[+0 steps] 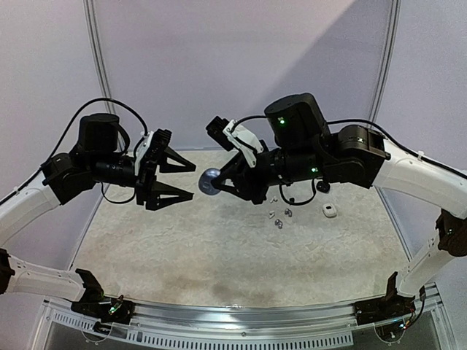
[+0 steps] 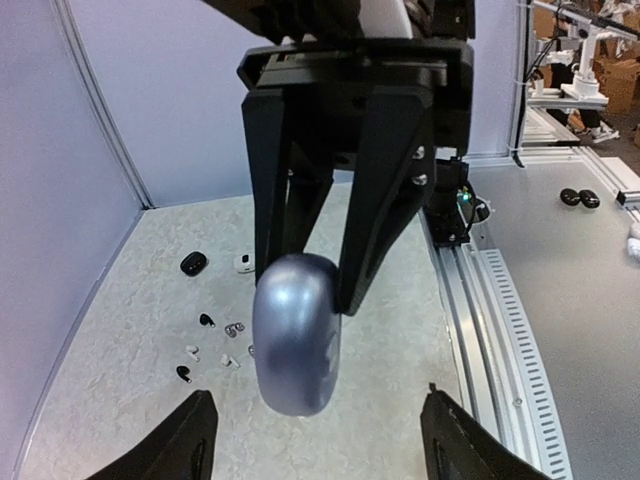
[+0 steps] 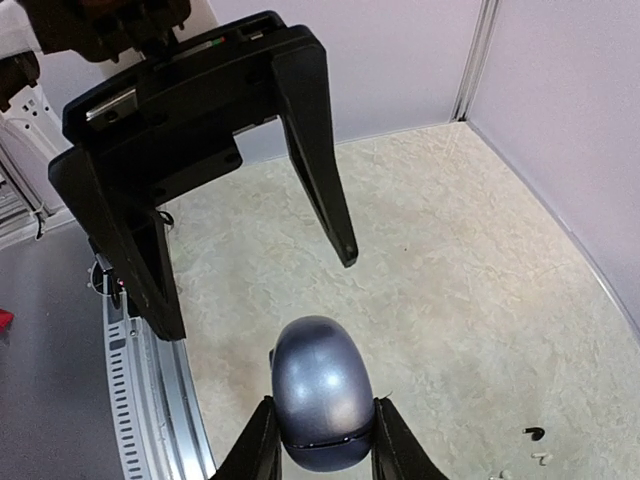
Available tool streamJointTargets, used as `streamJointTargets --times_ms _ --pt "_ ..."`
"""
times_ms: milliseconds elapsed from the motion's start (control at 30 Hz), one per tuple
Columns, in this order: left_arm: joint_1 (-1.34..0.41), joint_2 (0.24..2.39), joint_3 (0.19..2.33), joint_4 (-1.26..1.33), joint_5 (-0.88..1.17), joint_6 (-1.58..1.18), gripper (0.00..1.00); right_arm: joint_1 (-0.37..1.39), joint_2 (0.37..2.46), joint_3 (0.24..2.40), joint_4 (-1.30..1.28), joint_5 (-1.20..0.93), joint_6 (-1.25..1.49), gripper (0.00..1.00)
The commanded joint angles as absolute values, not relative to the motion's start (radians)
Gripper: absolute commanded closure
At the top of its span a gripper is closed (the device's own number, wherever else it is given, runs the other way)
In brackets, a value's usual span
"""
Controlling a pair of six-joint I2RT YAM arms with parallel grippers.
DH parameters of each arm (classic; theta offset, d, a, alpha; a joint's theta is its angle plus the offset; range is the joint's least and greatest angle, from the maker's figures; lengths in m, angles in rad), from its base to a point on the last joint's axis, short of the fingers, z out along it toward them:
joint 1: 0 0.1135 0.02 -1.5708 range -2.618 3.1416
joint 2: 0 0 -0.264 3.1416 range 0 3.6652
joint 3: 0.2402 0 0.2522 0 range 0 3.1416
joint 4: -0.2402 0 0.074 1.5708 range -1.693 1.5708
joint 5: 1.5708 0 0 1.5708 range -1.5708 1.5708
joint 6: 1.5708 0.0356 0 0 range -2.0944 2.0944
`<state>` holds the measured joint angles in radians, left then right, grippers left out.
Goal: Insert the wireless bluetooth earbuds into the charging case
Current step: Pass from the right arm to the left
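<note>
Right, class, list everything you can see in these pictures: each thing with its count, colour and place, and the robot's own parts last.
blue-grey case: one, metallic blue-grey, closed, held in the air above the table
black case: one, black, on the table at the far side
white case: one, white, on the table beside the black case
loose earbuds: about six, black, white and silvery, scattered on the table near the two cases
table: one, pale speckled surface, walled on three sides
left gripper: one, black, open, facing the blue-grey case without touching it
right gripper: one, black, shut on the blue-grey case
</note>
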<state>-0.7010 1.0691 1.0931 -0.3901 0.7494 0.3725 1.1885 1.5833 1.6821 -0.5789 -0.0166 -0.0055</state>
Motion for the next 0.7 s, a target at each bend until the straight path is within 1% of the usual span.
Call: streamJointTargets --times_ms 0,67,200,433,500,533,600,633,667 --pt "-0.734 1.094 1.104 -0.407 0.669 0.394 0.31 1.192 1.624 1.729 -0.590 -0.082 0.090 1.00" --pt "-0.744 1.100 1.106 -0.406 0.665 0.393 0.35 1.191 1.636 1.751 -0.603 -0.107 0.085 1.00" --pt "-0.762 1.108 1.107 -0.448 0.684 0.412 0.48 1.191 1.656 1.773 -0.608 -0.128 0.076 1.00" --pt "-0.767 1.101 1.098 -0.477 0.686 0.397 0.84 1.192 1.658 1.775 -0.614 -0.173 0.040 1.00" --pt "-0.767 1.101 1.101 -0.482 0.710 0.394 0.98 1.192 1.662 1.779 -0.614 -0.180 0.033 1.00" --pt "-0.767 1.100 1.100 -0.482 0.722 0.386 1.00 1.192 1.664 1.782 -0.614 -0.179 0.031 1.00" --pt "-0.767 1.097 1.095 -0.472 0.742 0.356 1.00 1.191 1.664 1.779 -0.607 -0.166 0.033 1.00" --pt "-0.766 1.093 1.089 -0.449 0.748 0.322 1.00 1.190 1.662 1.773 -0.598 -0.143 0.035 0.86" --pt "-0.762 1.087 1.079 -0.416 0.748 0.281 1.00 1.191 1.657 1.760 -0.583 -0.117 0.046 0.69"
